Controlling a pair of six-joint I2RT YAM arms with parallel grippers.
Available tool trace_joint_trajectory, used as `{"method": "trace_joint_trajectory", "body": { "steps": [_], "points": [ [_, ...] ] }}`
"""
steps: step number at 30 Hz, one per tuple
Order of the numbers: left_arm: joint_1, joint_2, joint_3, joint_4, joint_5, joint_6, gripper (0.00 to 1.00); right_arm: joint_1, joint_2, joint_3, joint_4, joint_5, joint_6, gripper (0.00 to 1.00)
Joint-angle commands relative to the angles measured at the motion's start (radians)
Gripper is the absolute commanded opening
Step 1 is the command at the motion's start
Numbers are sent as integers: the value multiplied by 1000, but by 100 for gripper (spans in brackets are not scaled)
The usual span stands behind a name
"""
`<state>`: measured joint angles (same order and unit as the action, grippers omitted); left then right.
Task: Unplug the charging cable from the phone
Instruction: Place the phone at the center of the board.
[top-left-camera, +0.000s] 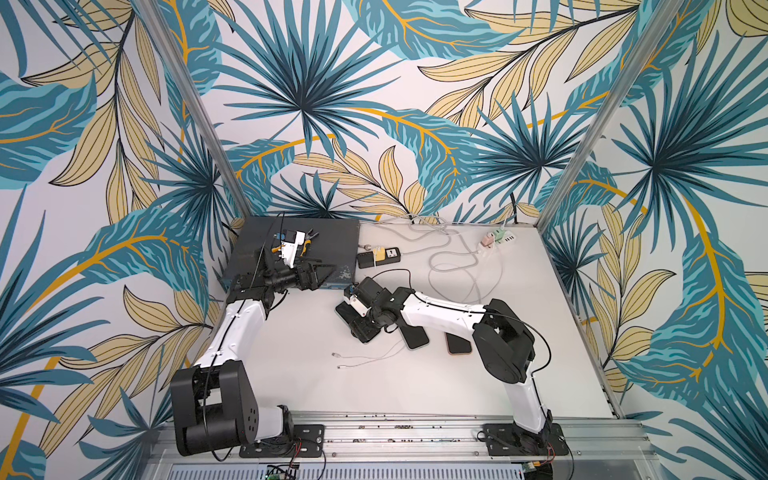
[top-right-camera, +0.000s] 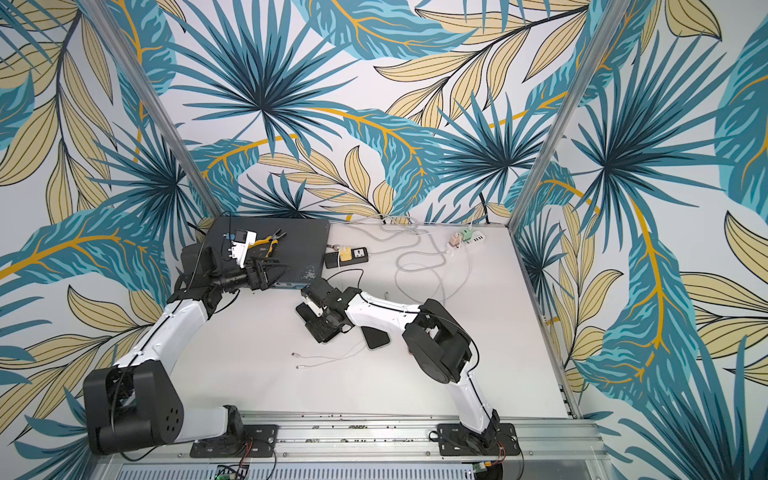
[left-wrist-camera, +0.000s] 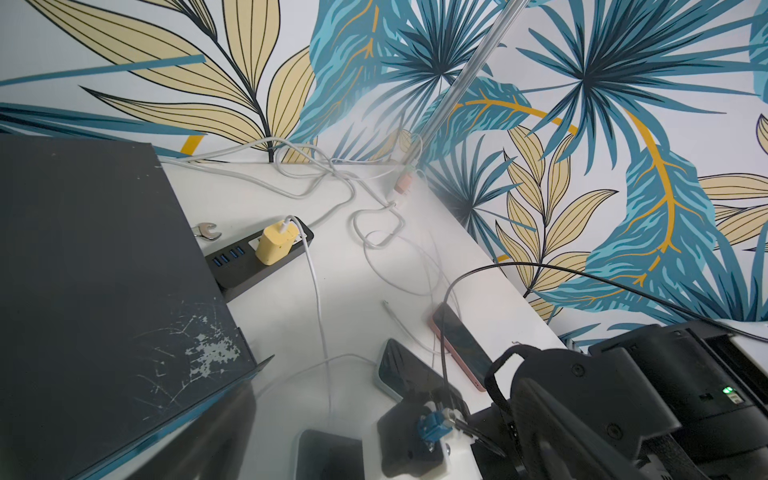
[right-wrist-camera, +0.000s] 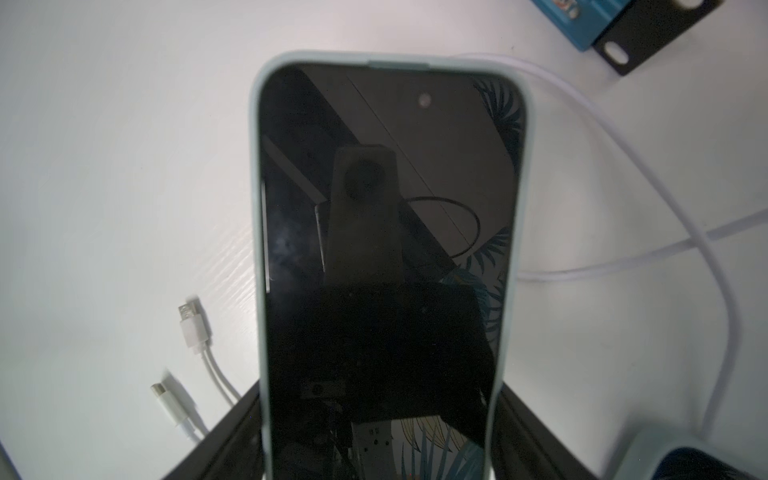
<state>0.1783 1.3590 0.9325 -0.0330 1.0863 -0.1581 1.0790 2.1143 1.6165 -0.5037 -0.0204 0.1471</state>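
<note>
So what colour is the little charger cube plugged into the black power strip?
Pale yellow. The charger cube shows best in the left wrist view.

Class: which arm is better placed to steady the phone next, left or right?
Probably right. The right gripper brackets the pale-cased phone on both sides; the left gripper hangs open over the dark box, well away from it.

My right gripper (right-wrist-camera: 376, 386) has its 2 black fingers (right-wrist-camera: 216, 440) tight against the long edges of the phone (right-wrist-camera: 386, 249). The phone lies dark screen up in a pale green case and reaches out past my fingertips. Outside 1 finger lie 2 loose white plugs (right-wrist-camera: 189, 324). Outside the other finger, a white cable (right-wrist-camera: 648, 174) loops over the white table (right-wrist-camera: 104, 145).
</note>
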Motion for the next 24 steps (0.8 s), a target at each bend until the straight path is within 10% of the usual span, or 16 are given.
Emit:
{"method": "trace_joint_trajectory", "body": {
  "steps": [1,24],
  "points": [
    [9,-15,28,-30,-34,39,100,12,25,43,-74,46,-16,56],
    [9,-11,37,-59,-80,65,100,21,101,105,-167,70,-25,76]
  ]
}}
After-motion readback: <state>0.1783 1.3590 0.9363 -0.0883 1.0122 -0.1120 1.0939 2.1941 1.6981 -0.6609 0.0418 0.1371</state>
